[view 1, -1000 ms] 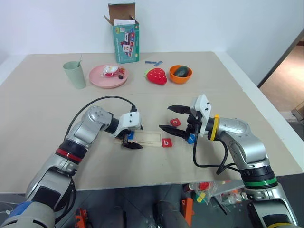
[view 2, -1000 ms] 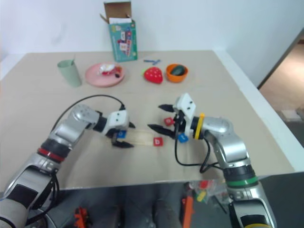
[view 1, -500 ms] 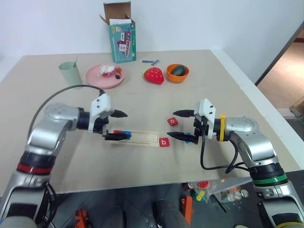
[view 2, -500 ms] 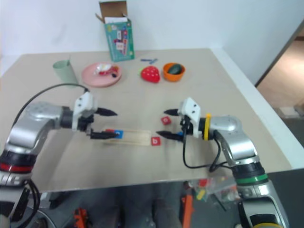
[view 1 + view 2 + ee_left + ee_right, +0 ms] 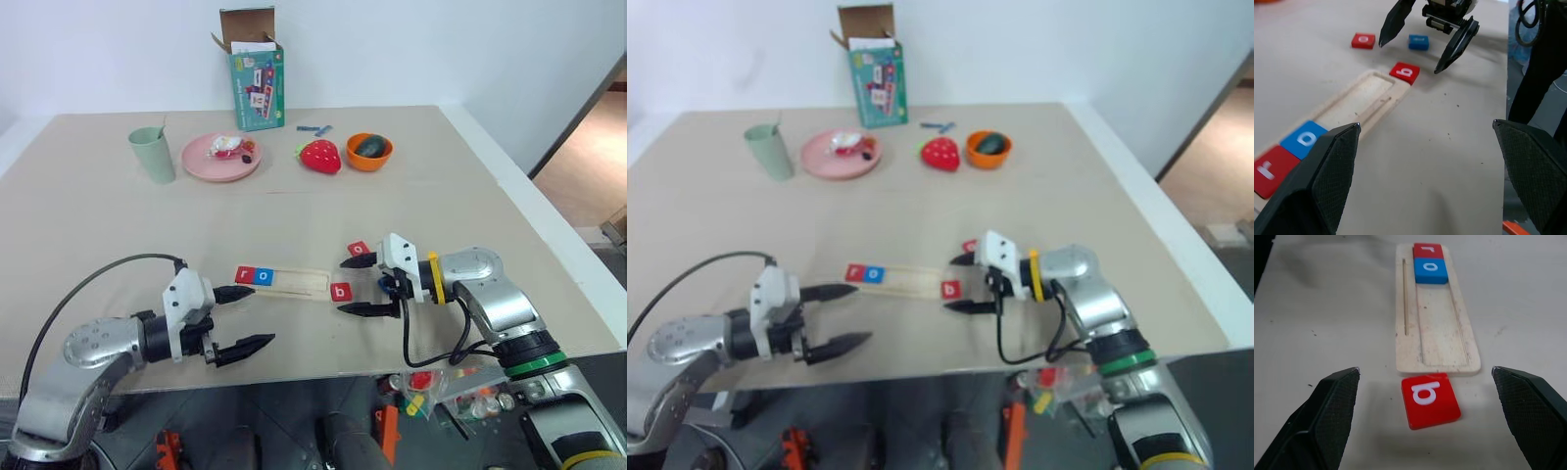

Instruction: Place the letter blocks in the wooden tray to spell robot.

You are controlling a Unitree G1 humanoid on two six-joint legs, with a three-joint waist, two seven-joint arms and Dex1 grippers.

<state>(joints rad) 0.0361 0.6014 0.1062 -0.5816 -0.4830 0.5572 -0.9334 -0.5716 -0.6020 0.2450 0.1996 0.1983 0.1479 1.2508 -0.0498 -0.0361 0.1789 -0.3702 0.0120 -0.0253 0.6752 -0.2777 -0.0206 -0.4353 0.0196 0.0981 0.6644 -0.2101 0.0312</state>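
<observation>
Right gripper (image 5: 368, 285) stands with jaws spread wide and empty, low over the table, aimed straight at the red b block (image 5: 1429, 400), which lies flat between the finger lines, untouched. That block sits just beside the open end of the wooden tray (image 5: 1435, 345), outside the groove. At the tray's far end the red r block (image 5: 1430, 249) and blue o block (image 5: 1430, 270) are seated side by side; the rest of the groove is bare. A second red o block (image 5: 1363, 40) and a blue block (image 5: 1418, 41), letter not legible, lie loose on the table near the right gripper.

Left gripper (image 5: 243, 319) hangs released and empty near the table's front edge, apart from the tray.

Judgement: two of five letters placed; the step in hand is fetching b. The next move calls for closing squarely on the thin tile's edges, lifting, and setting it against the blue o with the letter upright.
</observation>
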